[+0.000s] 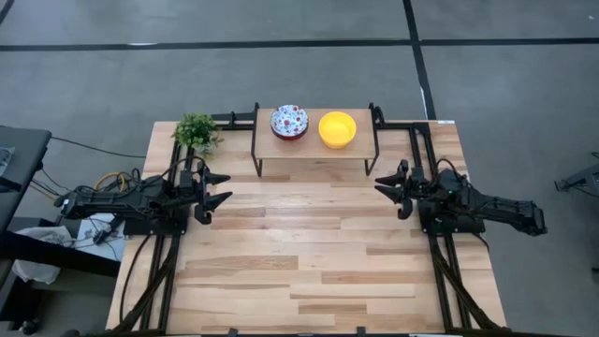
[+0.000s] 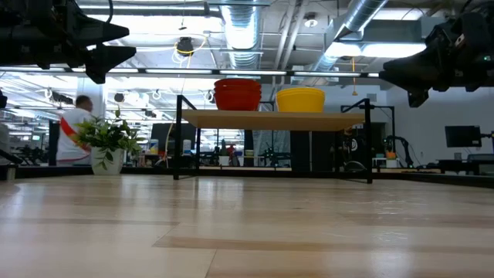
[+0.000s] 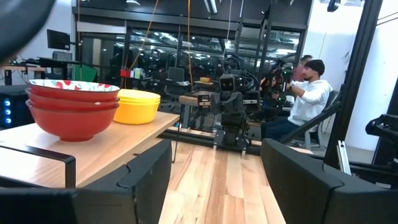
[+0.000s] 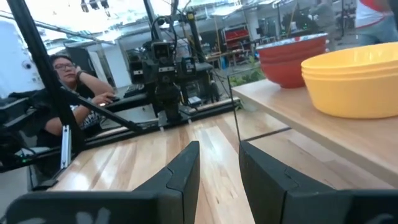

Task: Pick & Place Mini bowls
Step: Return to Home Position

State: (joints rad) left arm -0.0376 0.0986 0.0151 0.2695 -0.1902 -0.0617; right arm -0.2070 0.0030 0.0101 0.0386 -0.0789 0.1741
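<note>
**Both grippers hovering empty, bowl stacks sitting on the shelf**

The left gripper (image 1: pixel 223 187) is hanging above the table (image 1: pixel 309 262) at its left side. It is pointing inward, with fingers (image 3: pixel 143 180) spread wide and holding nothing. The right gripper (image 1: pixel 382 187) is facing it from the right side, also off the surface. Its fingers (image 4: pixel 186 168) are parted by a narrower gap and are gripping nothing.

The shelf (image 1: pixel 314 142) is standing between the two grippers, offset toward the far table edge and well apart from both. The floral bowl stack (image 1: pixel 289 122) is sitting on the shelf end nearer the left gripper; the bowls are red outside and nested. The yellow bowl stack (image 1: pixel 337 129) is resting just beside it, on the end nearer the right gripper. The stacks are not touching each other.

A small green plant (image 1: pixel 196 131) is standing beyond the left gripper, near the far left corner. A seated person (image 3: pixel 308 96) is showing in the room behind the right arm.
</note>
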